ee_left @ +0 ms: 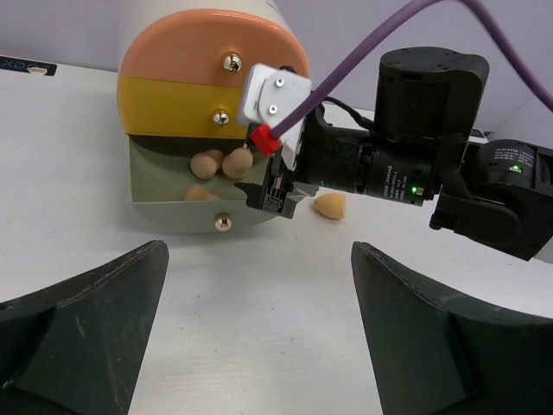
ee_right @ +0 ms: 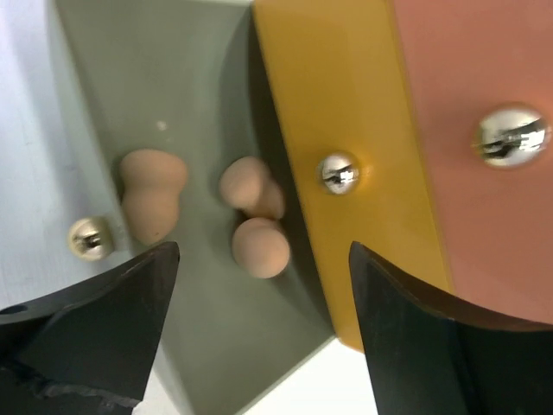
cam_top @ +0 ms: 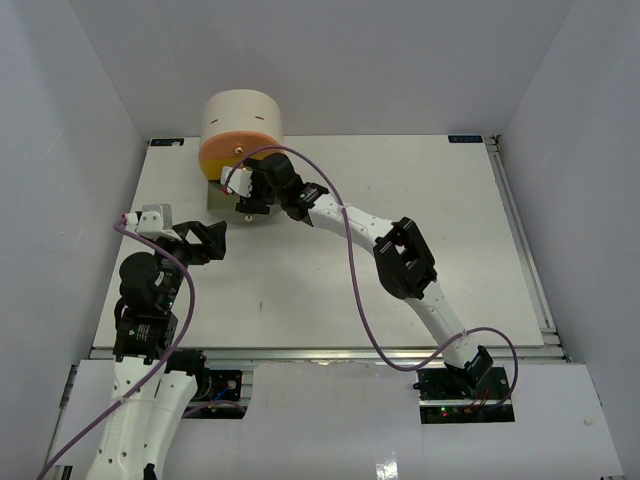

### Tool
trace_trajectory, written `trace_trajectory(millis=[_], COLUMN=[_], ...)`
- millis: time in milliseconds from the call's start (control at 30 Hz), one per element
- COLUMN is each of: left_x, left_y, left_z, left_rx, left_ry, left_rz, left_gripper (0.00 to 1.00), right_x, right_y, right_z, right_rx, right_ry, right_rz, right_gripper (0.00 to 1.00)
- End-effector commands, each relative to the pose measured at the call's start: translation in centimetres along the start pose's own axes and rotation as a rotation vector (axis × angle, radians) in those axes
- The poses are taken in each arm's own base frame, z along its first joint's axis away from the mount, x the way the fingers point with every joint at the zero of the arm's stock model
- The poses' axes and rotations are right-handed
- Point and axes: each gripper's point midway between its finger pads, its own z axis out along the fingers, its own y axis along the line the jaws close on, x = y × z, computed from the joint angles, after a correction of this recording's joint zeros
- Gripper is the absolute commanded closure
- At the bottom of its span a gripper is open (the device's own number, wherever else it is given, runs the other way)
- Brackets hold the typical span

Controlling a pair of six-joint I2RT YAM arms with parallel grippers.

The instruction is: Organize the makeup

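Right gripper (ee_right: 261,255), jaws apart and empty, hung over the open green drawer (ee_right: 199,86), three sponges (ee_right: 151,197) inside. Fourth sponge (ee_left: 330,206) lay on the bench (ee_left: 259,294) at frame centre, just right of the drawer; right arm (cam_top: 400,255) judged nearer.

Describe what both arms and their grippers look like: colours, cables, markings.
The left arm and right arm have white shells with black joints. A purple cable loops along each to a white wrist box, with a red clip on the right one. The left gripper and right gripper have matte black, wedge-shaped fingers. A green light glows on the right wrist. No readable markings.
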Motion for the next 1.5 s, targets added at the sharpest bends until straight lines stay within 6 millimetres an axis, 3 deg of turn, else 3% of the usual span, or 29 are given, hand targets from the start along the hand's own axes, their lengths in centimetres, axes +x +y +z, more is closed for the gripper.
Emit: trace_trajectory(millis=[0,67,133,233,267,333,433,533,667,800,1000,1067,1167,1200,1267,1333,1467], left_x=[0.2,0.2,0.0,0.0,0.0,0.1,0.0,0.1,0.2,0.2,0.4,0.4,0.4,0.4,0.4,0.4,0.3], left_y=[0.4,0.4,0.3,0.2,0.1,0.0,-0.1,-0.2,-0.2,-0.1,0.0,0.0,0.0,0.0,0.0,0.0,0.0], left_z=[0.1,0.1,0.1,0.0,0.0,0.0,0.0,0.0,0.2,0.2,0.3,0.3,0.3,0.3,0.3,0.3,0.3], left_rx=[-0.018,-0.014,-0.012,-0.004,-0.002,0.007,0.015,0.023,0.024,0.018,0.014,0.014,0.014,0.015,0.015,0.017,0.018], left_ry=[0.005,0.004,-0.001,-0.001,-0.003,0.001,-0.003,0.001,0.009,0.008,0.015,0.016,0.017,0.018,0.016,0.017,0.014], left_rz=[0.001,0.001,0.002,0.001,0.001,0.001,0.000,-0.002,-0.003,-0.003,-0.004,-0.004,-0.004,-0.004,-0.004,-0.004,-0.005], left_gripper=[0.02,0.02,0.02,0.02,0.02,0.02,0.02,0.02,0.02,0.02,0.02,0.02,0.02,0.02,0.02,0.02,0.02], right_x=[-3.2,-3.3,-2.9,-1.3,-0.7,1.2,5.2,8.5,13.5,15.8,17.8,18.3,18.3,18.2,17.9,16.7,12.0], right_y=[-5.0,-5.5,-6.4,-7.0,-6.2,-4.6,-4.8,-4.4,-4.1,-3.3,-2.2,-1.4,-0.4,-0.2,-0.3,-1.3,-4.1], right_z=[-2.1,-3.6,-5.0,-7.6,-8.1,-9.6,-11.4,-11.7,-10.0,-8.6,-7.0,-6.9,-7.0,-7.1,-7.4,-8.0,-9.8], right_rx=[0.139,0.127,0.106,0.018,-0.043,-0.176,-0.196,-0.183,-0.168,-0.180,-0.180,-0.197,-0.235,-0.243,-0.249,-0.236,-0.222], right_ry=[-0.094,-0.105,-0.118,-0.111,-0.119,-0.133,-0.096,-0.032,0.103,0.176,0.213,0.223,0.222,0.222,0.216,0.193,0.093], right_rz=[0.036,0.080,0.148,0.323,0.382,0.505,0.595,0.643,0.706,0.753,0.774,0.783,0.799,0.801,0.793,0.772,0.705], right_gripper=[0.06,0.02,0.04,0.04,0.04,0.04,0.04,0.05,0.06,0.07,0.13,0.20,0.36,0.50,0.66,0.80,0.84])
